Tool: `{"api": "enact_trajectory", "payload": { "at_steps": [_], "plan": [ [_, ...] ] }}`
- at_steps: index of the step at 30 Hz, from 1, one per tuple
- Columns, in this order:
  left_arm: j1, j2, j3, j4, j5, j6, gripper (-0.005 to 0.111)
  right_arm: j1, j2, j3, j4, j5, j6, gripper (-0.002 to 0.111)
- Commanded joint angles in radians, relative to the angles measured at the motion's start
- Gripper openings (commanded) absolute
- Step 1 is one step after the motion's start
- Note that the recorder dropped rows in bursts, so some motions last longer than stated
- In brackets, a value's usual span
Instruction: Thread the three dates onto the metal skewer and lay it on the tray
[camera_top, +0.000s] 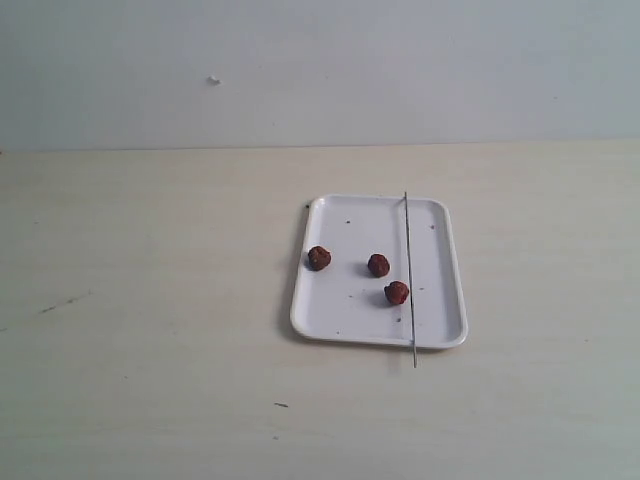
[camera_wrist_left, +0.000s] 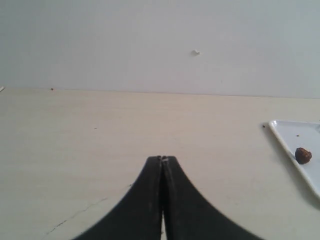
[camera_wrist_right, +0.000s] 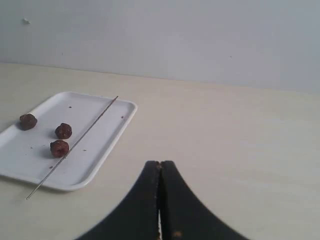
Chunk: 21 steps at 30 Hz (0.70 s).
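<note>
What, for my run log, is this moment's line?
dates: three loose on tray | skewer: bare, across tray | left gripper: shut, empty | right gripper: shut, empty | threading: not begun

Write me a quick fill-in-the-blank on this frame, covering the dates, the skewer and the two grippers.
1. The dates lying loose on the tray number ____.
2. The metal skewer rests across the tray with ____ dates threaded on it.
3. The left gripper and the right gripper are both ____ and hold nothing.
Missing words: three; no; shut.
</note>
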Motion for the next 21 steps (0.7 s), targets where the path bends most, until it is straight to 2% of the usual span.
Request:
{"api": "enact_trajectory", "payload": {
  "at_steps": [1, 8, 14, 21],
  "plan": [
    [-0.002, -0.005, 0.002, 0.000, 0.001, -0.006, 0.000, -0.003, -0.005, 0.005, -0.001, -0.006, -0.001, 0.000],
    [-0.002, -0.005, 0.002, 0.000, 0.001, -0.006, 0.000, -0.003, -0.005, 0.005, -0.026, -0.019, -0.033, 0.000],
    [-0.002, -0.005, 0.002, 0.000, 0.001, -0.006, 0.000, -0.003, -0.005, 0.005, -0.099, -0.210, -0.089, 0.000],
    [-0.002, -0.005, 0.002, 0.000, 0.001, -0.006, 0.000, -0.003, -0.005, 0.005, -0.042, -0.278, -0.036, 0.000]
  ]
}}
